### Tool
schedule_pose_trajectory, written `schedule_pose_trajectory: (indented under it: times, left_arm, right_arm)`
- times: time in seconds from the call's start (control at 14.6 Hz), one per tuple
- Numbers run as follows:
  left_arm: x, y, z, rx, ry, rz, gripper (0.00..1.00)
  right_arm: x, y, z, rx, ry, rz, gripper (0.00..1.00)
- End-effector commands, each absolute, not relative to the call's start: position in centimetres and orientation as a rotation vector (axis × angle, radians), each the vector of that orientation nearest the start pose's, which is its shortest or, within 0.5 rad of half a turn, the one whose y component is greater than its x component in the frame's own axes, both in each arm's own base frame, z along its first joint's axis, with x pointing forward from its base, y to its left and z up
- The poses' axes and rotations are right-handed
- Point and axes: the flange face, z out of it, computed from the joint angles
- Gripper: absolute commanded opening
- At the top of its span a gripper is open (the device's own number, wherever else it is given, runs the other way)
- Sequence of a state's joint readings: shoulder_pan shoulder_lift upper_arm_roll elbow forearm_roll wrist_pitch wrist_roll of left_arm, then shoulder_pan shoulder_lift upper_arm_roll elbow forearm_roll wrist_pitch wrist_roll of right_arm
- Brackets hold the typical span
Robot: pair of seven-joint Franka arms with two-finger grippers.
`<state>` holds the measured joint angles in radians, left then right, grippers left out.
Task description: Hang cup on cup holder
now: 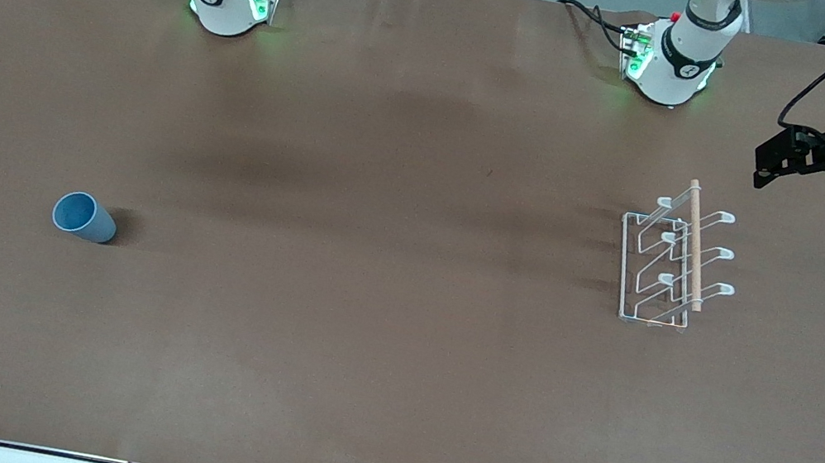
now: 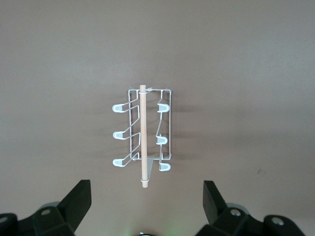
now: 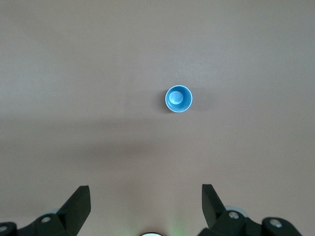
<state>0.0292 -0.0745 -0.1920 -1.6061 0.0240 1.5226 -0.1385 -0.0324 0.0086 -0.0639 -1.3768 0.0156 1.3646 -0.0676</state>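
I see cup [image 1: 84, 217] upright on table [image 1: 361, 340], right arm's end; cup holder [image 1: 671, 262] at left arm's end. Left gripper [image 2: 146, 204] over the holder and right gripper [image 3: 146, 204] over the cup, both wide, empty, ready to descend.

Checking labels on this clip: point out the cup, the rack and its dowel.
cup [image 1: 78, 214]: front view, inside of the open rim.
rack [image 1: 632, 256]: front view, base wire.
dowel [image 2: 143, 132]: left wrist view, mid-length.

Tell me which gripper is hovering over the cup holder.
The left gripper, open, looks straight down on the cup holder. The right gripper, also open, hangs over the blue cup instead.
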Motion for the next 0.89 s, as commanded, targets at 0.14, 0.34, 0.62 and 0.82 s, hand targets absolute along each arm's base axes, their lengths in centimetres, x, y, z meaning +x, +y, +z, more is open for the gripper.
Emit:
schedule_pose_trajectory:
  times: [0.14,0.34,0.62,0.82]
  left_arm:
    - [52.3,-8.5,64.7,-3.109,0.060,0.002,1.00]
    - [52.3,-8.4,64.7,-3.107,0.057,0.002,1.00]
    - [52.3,-8.4,64.7,-3.109,0.057,0.002,1.00]
    - [52.5,-8.4,64.8,-3.112,0.058,-0.002,1.00]
  right_arm:
    - [53.0,-5.5,69.1,-3.081,0.046,0.017,0.99]
    - [52.9,-5.8,69.0,-3.080,0.056,0.026,1.00]
    - [53.6,-8.0,65.7,-3.073,0.115,0.080,1.00]
    - [55.9,-8.8,59.4,-3.079,0.137,0.032,1.00]
